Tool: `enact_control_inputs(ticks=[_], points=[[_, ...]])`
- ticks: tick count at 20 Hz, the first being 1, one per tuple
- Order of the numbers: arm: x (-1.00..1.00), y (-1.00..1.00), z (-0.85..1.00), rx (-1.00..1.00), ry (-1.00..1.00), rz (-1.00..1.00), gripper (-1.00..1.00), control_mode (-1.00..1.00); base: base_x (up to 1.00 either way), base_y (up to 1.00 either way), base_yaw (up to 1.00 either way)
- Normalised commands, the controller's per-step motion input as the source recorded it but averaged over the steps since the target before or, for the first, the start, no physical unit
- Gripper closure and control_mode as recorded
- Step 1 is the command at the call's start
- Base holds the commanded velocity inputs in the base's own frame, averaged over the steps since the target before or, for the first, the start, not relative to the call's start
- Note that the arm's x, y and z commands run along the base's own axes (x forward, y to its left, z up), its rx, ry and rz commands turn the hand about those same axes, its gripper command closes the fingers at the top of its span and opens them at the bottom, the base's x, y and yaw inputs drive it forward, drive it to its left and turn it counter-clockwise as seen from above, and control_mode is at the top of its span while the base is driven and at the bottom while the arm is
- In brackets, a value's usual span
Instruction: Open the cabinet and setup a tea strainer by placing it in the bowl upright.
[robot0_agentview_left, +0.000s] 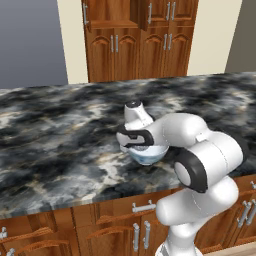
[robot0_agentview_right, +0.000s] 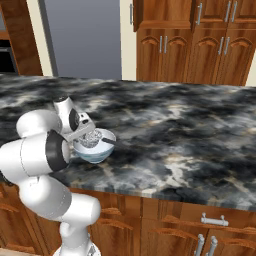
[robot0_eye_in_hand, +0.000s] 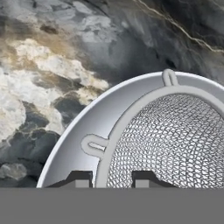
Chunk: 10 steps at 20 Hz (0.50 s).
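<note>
The pale bluish-white bowl (robot0_agentview_left: 150, 157) (robot0_agentview_right: 98, 153) (robot0_eye_in_hand: 72, 142) stands on the dark marbled counter near its front edge. The silver mesh tea strainer (robot0_agentview_right: 92, 140) (robot0_eye_in_hand: 175, 144) sits upright inside it, its thin dark handle pointing out over the bowl's right rim in the right base view. My gripper (robot0_agentview_left: 136, 142) (robot0_agentview_right: 88, 135) (robot0_eye_in_hand: 113, 178) reaches down into the bowl from above. Its two fingertips straddle the strainer's metal rim and are open, with a gap around it. The tall reddish-brown cabinet (robot0_agentview_left: 140, 47) (robot0_agentview_right: 192, 47) stands beyond the counter, with one upper door looking swung outward.
The marbled counter (robot0_agentview_left: 60, 135) (robot0_agentview_right: 190, 135) stretches wide around the bowl. Low wooden cabinets with slim handles (robot0_agentview_left: 144, 206) (robot0_agentview_right: 215, 220) run below its front edge. A grey panel (robot0_agentview_right: 80, 40) stands left of the tall cupboard.
</note>
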Motion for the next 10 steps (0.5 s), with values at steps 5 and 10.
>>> enact_control_inputs(ticks=[5, 10], points=[[0.0, 0.05, -0.29, -0.06, 0.0, 0.0, 1.0, -1.0, 0.0, 0.0, 0.0], [0.01, 0.01, -0.16, -0.05, -0.01, 0.0, 1.0, -1.0, 0.0, 0.0, 0.0]])
